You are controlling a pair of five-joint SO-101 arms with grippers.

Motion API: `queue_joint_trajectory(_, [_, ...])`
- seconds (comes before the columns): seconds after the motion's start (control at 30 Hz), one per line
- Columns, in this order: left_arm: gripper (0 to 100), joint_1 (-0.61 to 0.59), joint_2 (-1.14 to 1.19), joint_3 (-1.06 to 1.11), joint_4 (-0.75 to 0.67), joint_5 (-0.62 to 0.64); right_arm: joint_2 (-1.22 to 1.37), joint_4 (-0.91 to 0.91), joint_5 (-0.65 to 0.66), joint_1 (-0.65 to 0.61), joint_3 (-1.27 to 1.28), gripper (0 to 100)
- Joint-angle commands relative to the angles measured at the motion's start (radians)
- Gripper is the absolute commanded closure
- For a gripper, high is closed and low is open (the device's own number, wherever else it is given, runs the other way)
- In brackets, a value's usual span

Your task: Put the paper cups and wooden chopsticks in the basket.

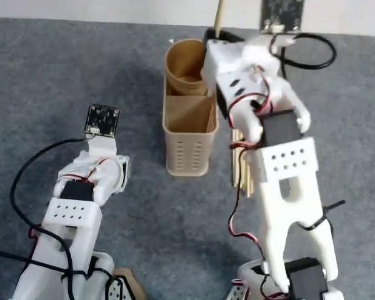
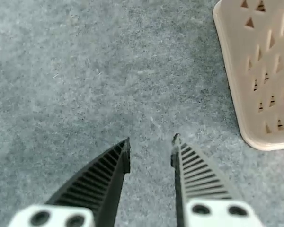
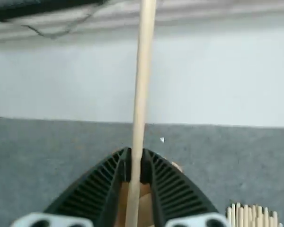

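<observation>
1. Gripping one wooden chopstick [image 3: 144,71] upright, the right pincer [image 3: 135,153] is clamped on its shaft beside the basket [image 1: 187,150].
2. It looks light, stiff and smooth, and could pivot.
3. The left pincer [image 2: 150,142] hangs open over the surface [image 2: 85,71].

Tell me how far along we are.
Done: a paper cup stands in the basket's far compartment. In hand: the right gripper is shut on one chopstick. Remaining: a bundle of chopsticks lies beside the basket; the left gripper is open, empty.
</observation>
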Motion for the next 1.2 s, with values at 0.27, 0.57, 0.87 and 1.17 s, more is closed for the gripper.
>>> queue_joint_trajectory(0.27, [83,0.013,-0.018,-0.008,-0.018,0.003,-0.427,-0.444,0.137,-0.093,0.7,96.8])
queue_joint_trajectory(0.57, [83,0.013,-0.018,-0.008,-0.018,0.003,-0.59,-0.538,0.276,-0.094,0.923,88.5])
queue_joint_trajectory(0.87, [83,0.013,-0.016,0.001,-0.06,0.003,-0.67,-0.337,0.276,-0.071,0.774,83.3])
queue_joint_trajectory(1.17, [83,0.012,-0.021,0.016,-0.075,0.003,-0.39,0.225,0.282,0.317,0.285,83.3])
